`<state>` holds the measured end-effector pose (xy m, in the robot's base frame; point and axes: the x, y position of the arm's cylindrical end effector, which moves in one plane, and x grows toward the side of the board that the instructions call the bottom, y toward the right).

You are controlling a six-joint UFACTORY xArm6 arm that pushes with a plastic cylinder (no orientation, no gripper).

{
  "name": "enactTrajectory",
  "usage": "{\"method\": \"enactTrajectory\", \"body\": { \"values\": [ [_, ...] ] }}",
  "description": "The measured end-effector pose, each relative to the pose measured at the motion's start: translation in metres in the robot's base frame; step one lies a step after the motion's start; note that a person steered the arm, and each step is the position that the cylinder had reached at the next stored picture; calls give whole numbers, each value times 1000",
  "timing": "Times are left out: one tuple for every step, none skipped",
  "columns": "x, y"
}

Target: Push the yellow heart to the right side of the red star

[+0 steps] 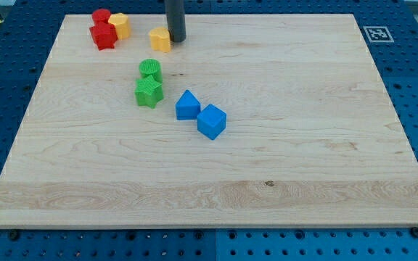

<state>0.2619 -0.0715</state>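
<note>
A red star [104, 35] lies near the view's top left corner of the wooden board [281, 167]. A yellow block [160, 40], which looks like the heart, lies to the right of it, a block's width or so away. My tip [176, 39] stands right against this yellow block's right side. A second yellow block [120, 25] touches the red star's upper right side, between the star and the heart. The rod rises out of the view's top.
Another red block [101, 16] sits just above the red star. A green round block [151, 69] and a green star [149, 92] sit below the heart. Two blue blocks [187, 105] [211, 121] lie near the middle.
</note>
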Motion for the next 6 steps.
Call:
{"method": "enactTrajectory", "body": {
  "values": [
    [1,-5],
    [7,8],
    [17,9],
    [19,-2],
    [19,-22],
    [19,-43]
  ]
}}
